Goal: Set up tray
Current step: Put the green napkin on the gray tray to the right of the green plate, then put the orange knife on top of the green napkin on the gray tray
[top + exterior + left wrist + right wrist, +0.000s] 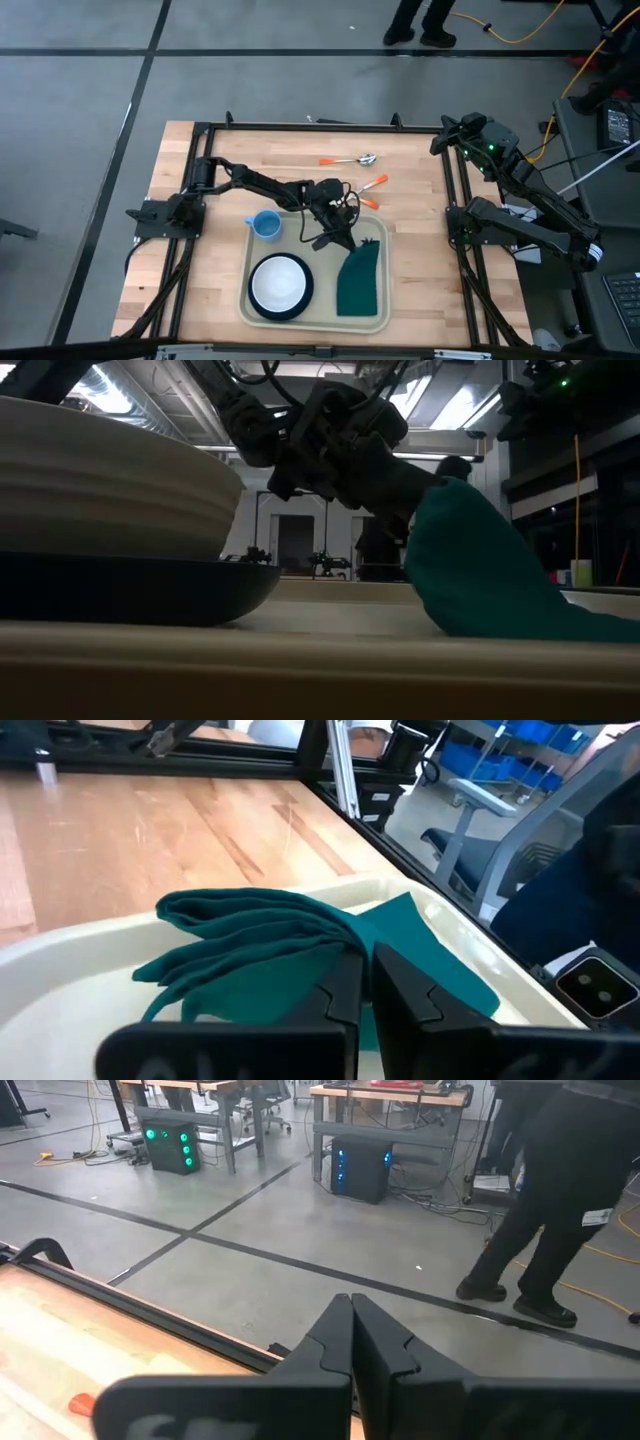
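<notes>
Tray [378, 322] crowded by bowl [280, 285], cup [266, 224], napkin [359, 280], left gripper [335, 235] above its middle, bare wood left open beside tray, spoons [346, 160] behind.

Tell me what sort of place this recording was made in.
Probably a robotics lab or workshop: a wooden table framed in black rails, workbenches with lit computer towers, and cables across a taped concrete floor.

You will find no legible text, label, brand, number or sign in any of the four views. The person's dark clothing [585, 1200] in the right wrist view carries a small pale tag at about 3 o'clock, but its markings cannot be read.
</notes>
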### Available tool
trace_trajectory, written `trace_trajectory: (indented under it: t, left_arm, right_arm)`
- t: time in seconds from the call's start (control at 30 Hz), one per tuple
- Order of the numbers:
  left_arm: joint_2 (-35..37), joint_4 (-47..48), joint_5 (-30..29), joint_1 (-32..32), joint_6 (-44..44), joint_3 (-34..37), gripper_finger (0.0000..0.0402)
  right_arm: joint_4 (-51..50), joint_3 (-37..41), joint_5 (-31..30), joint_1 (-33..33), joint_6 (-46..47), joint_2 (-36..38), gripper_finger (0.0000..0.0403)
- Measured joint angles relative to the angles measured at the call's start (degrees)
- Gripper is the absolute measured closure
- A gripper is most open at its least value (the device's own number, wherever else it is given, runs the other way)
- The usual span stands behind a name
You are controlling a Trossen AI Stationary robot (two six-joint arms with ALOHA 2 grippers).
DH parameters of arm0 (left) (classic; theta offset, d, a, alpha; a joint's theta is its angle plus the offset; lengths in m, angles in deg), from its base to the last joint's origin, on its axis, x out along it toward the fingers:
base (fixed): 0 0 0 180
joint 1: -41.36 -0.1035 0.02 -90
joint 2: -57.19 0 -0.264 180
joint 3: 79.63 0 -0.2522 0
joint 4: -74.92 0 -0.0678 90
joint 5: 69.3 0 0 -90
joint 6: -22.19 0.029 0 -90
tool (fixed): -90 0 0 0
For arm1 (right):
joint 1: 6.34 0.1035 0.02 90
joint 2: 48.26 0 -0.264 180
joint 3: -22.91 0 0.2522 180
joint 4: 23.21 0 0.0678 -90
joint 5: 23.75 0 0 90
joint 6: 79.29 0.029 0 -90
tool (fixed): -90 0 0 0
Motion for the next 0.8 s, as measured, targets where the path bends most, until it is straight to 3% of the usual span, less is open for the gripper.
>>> trace_trajectory:
  t: [0.53,0.8]
  left_arm:
    - [0.0,0.94,-2.98,-0.22,-1.46,0.0,0.0335]
    - [0.0,0.94,-3.02,-0.26,-1.64,0.0,0.0323]
  right_arm:
    - [-0.04,0.0,0.92,-0.02,0.0,0.0,0.0402]
    - [-0.09,0.0,1.31,-0.02,0.0,0.0,0.0402]
